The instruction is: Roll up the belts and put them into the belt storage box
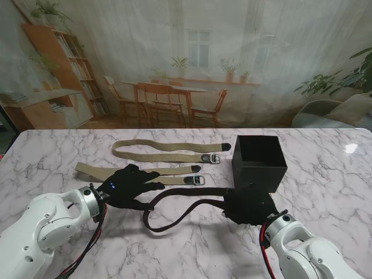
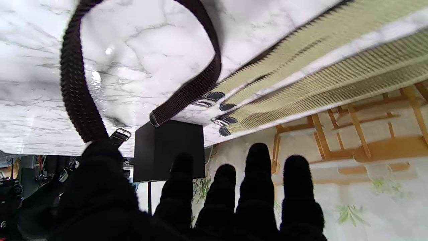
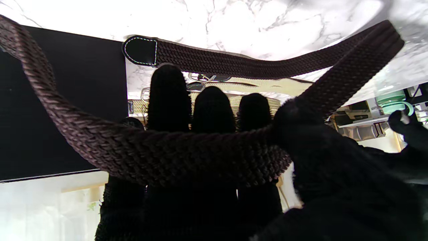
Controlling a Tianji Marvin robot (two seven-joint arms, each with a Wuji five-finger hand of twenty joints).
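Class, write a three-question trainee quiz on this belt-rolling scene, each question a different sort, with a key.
1. True or false: the black storage box already holds a rolled belt.
2. Multiple choice: which belt is the right robot hand holding? A) the dark brown braided belt B) the farther tan belt C) the nearer tan belt
3. Fill in: the left robot hand rests over the ___ tan belt.

Key: 1 false, what shows of the inside looks empty; 2 A, it crosses the palm in the right wrist view; 3 nearer.
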